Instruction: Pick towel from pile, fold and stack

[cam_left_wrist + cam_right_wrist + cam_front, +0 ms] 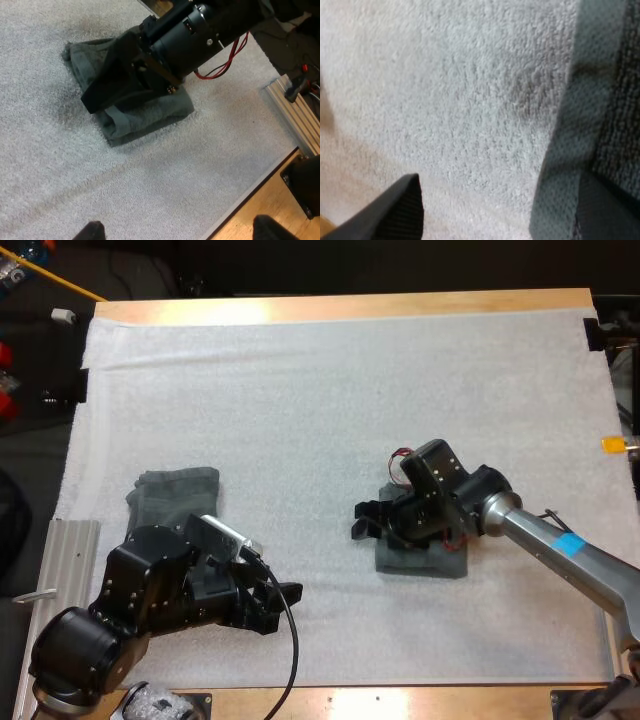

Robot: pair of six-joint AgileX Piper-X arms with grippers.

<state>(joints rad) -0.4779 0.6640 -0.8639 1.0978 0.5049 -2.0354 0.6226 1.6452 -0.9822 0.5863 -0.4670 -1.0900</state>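
Left jaws, nearest, hang spread and empty above the white terry cloth (300, 420), near a rumpled dark grey-green towel (176, 496). Right jaws stand apart over the folded dark grey-green towel (425, 562) at mid-cloth, one finger (607, 215) at its edge. Closing there could pinch a single layer and drag the fold open. That towel looks thick, soft, squarely doubled.
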